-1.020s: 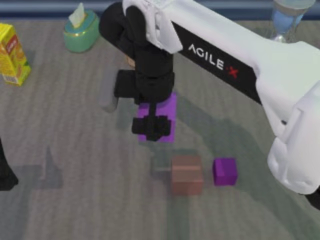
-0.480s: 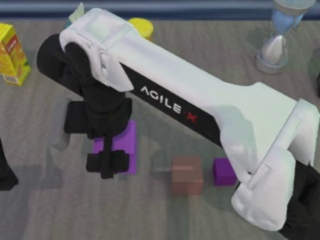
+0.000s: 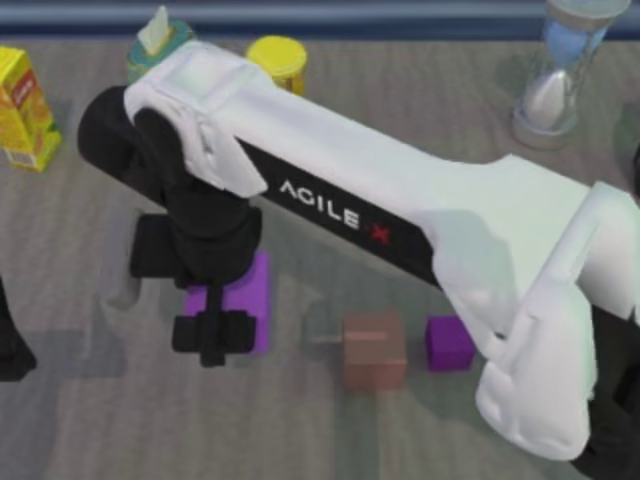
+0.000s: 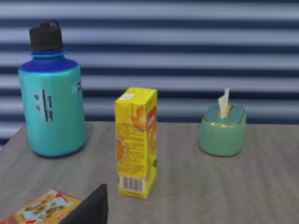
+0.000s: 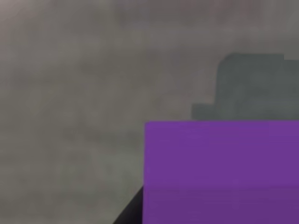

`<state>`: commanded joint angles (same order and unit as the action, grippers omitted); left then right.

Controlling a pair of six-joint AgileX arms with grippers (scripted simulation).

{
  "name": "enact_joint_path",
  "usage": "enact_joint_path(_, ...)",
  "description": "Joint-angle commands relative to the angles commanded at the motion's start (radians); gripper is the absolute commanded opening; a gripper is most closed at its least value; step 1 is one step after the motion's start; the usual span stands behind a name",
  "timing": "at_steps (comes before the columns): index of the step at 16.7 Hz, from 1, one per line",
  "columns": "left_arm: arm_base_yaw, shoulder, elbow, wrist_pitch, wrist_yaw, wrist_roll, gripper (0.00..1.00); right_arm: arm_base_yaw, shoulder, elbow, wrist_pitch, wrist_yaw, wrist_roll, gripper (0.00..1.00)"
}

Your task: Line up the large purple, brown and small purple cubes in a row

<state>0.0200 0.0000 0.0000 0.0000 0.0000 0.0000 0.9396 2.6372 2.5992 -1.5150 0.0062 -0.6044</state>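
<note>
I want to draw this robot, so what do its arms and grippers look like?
The right arm is chunky, with smooth white shells, black rounded joints and a black stripe reading AGILE X, the X red. The right gripper is black and blocky. Only a black sliver of the left arm shows at the table's left edge.

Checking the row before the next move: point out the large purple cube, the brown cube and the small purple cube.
large purple cube [image 3: 254, 300], top view, exposed right part of its top face
brown cube [image 3: 374, 347], top view, middle of its top face
small purple cube [image 3: 448, 342], top view, visible top face
</note>
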Motion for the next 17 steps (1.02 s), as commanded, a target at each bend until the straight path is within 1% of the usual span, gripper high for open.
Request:
enact_joint_path(4, 0.0, 0.0, 0.0, 0.0, 0.0, 0.0, 1.0, 0.002, -0.045, -0.221, 0.157, 0.001, -0.001, 0.0)
enact_joint_path(6, 0.0, 0.0, 0.0, 0.0, 0.0, 0.0, 1.0, 0.004, -0.06, -0.298, 0.219, 0.001, -0.002, 0.0)
enact_joint_path(8, 0.0, 0.0, 0.0, 0.0, 0.0, 0.0, 1.0, 0.005, -0.067, -0.332, 0.251, 0.001, -0.003, 0.0)
enact_joint_path(12, 0.0, 0.0, 0.0, 0.0, 0.0, 0.0, 1.0, 0.005, -0.068, -0.334, 0.252, 0.001, -0.003, 0.0)
enact_joint_path(17, 0.0, 0.0, 0.0, 0.0, 0.0, 0.0, 1.0, 0.005, -0.068, -0.334, 0.252, 0.001, -0.003, 0.38)
